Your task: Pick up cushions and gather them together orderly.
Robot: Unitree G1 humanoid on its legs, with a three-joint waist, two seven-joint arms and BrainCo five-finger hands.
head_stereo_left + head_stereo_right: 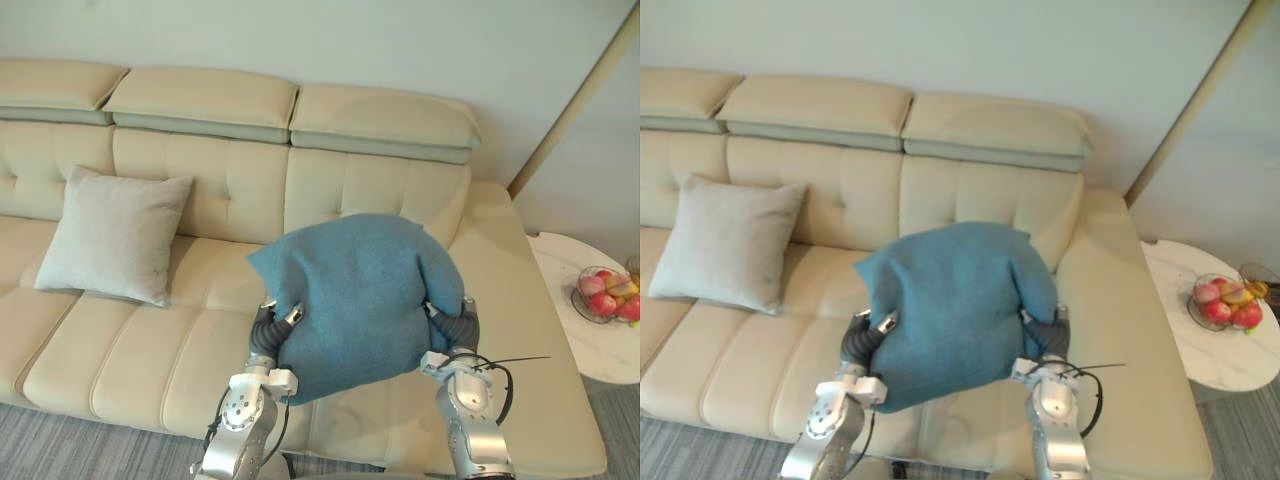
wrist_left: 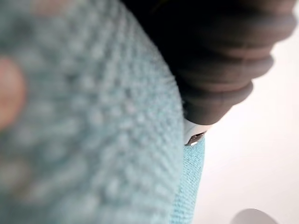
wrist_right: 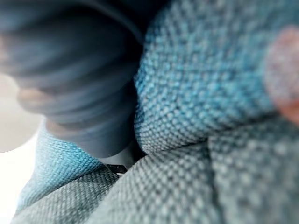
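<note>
**Blue cushion held between both robot hands over the sofa**

On the robot's right side, a round white tabletop (image 1: 585, 345) is seen beside the end of the sofa (image 1: 150, 360). A fruit bowl (image 1: 579, 303) is standing on it, near its far edge. In the bowl, several pieces of red and yellow fruit (image 1: 603, 303) are piled together. What kind of fruit they are cannot be told.

The blue cushion (image 1: 360, 300) is held up in front of the robot, above the right part of the sofa seat. It is caught between the two robot hands. The left robot hand (image 1: 268, 335) is pressed on the lower left side of the cushion, and the right robot hand (image 1: 455, 325) is pressed on its lower right side. Both are touching the cloth, and in both wrist views the blue weave is seen lying directly against the dark ribbed cover. Both robot hands can be seen at the sides of the cushion, the right one partly apart, but it cannot be told whether the left one is apart, together or clamped on the cloth.

A grey cushion (image 1: 115, 235) is leaned upright against the backrest at the left part of the sofa, well apart from the blue one.
</note>
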